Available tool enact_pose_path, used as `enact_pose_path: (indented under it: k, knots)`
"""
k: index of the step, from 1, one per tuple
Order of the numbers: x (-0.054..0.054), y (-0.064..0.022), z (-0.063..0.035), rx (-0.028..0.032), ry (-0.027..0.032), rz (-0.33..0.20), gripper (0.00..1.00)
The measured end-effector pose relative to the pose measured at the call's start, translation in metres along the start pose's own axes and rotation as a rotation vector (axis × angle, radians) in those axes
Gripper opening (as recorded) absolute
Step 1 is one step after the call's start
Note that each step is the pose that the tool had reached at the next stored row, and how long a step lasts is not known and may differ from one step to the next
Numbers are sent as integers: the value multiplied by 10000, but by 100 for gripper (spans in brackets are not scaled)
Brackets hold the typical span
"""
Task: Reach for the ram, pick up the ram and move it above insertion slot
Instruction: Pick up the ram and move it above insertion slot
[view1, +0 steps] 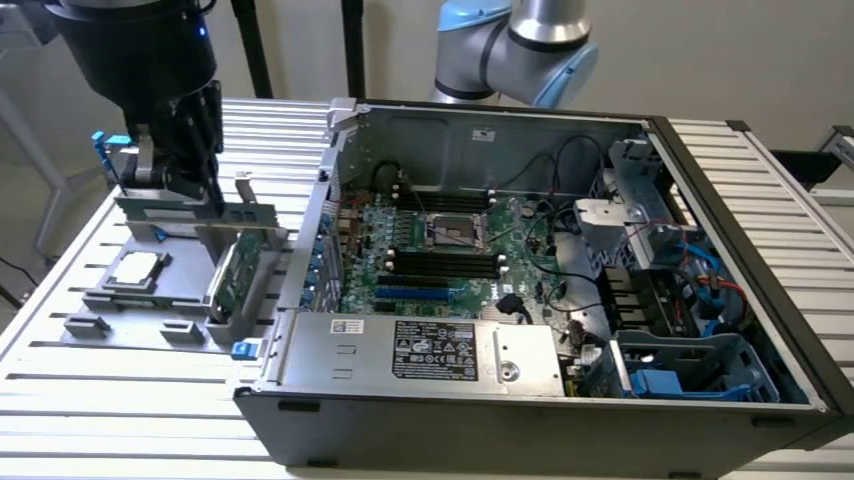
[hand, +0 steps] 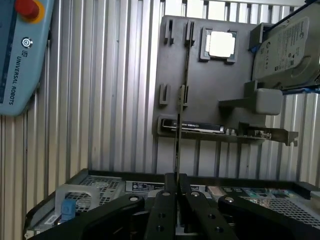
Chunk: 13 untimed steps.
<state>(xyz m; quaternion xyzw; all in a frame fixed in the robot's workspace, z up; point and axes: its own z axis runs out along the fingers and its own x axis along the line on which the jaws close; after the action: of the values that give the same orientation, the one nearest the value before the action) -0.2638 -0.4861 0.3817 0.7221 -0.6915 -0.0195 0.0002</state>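
- even, soft indoor light, fairly bright, with pale walls washed out.
- the computer case (view1: 561, 300) interior sits dimmer, in shadow.
- glare whitens the processor chip (hand: 220, 44).
- the gripper (hand: 172, 200) looks dark, slightly blurred.

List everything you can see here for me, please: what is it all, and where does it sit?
table: one, silver slats, under everything
computer case: one, black and grey, open, on the table
motherboard: one, green, inside the case
holder: one, grey, on the table beside the case
processor chip: one, silver, lying in the holder
hard drive: one, silver, at the holder's edge
expansion card: one, green with a metal bracket, upright in the holder
ram: two, one held in the gripper and one seen edge-on as a thin dark line across the holder
control pad: one, blue-grey with a red button, on the table
robot arm: one, silver and blue behind the case, its black end over the holder
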Motion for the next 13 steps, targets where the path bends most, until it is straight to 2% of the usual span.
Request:
enact_pose_path:
  k: [13]
  knots:
    - [17, -590, -98, -14, -41, -2, 14]
